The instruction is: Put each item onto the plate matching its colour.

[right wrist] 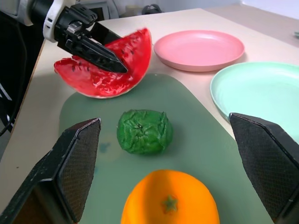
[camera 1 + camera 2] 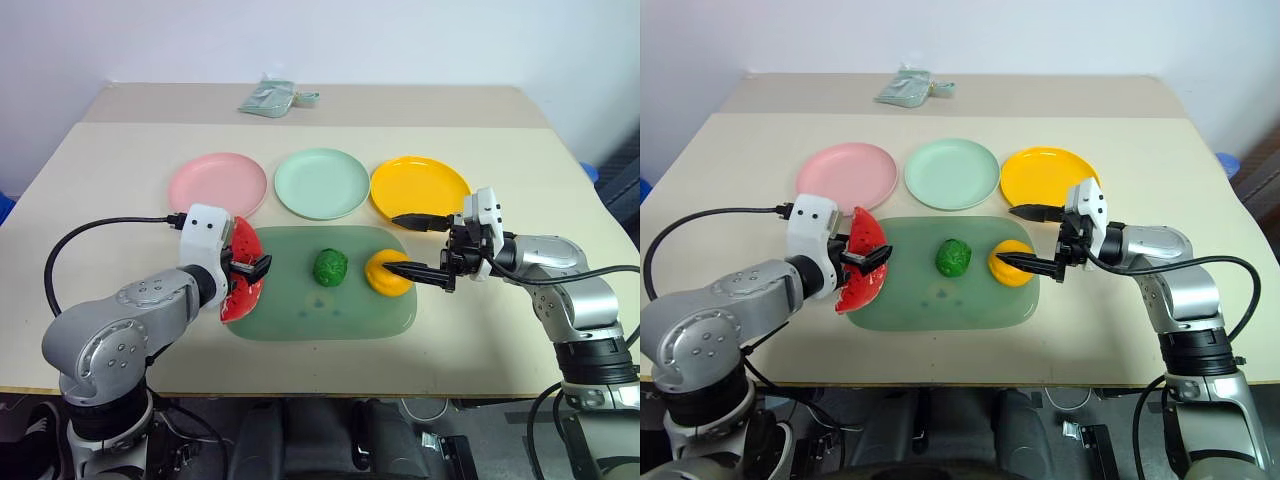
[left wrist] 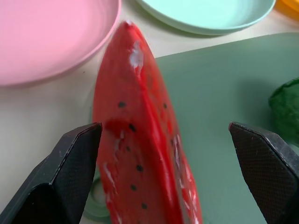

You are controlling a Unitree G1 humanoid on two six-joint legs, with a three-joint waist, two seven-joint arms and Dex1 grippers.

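A red watermelon wedge (image 3: 140,140) stands on its rind at the left edge of the green mat (image 2: 300,315). My left gripper (image 3: 163,129) is open, one finger on each side of the wedge, with a wide gap on one side. The bumpy dark-green ball (image 2: 330,267) sits mid-mat. At the mat's right end lies the orange mandarin (image 2: 385,285). My right gripper (image 2: 392,242) reaches in from the right, open, its near finger lying across the mandarin's top in the head views. Behind the mat stand the pink plate (image 2: 217,183), mint plate (image 2: 322,182) and yellow plate (image 2: 420,185), all bare.
A pale green packet (image 2: 268,95) lies on the far table section. A black cable (image 2: 90,235) loops over the table from my left wrist. The table's front edge runs beneath both arms.
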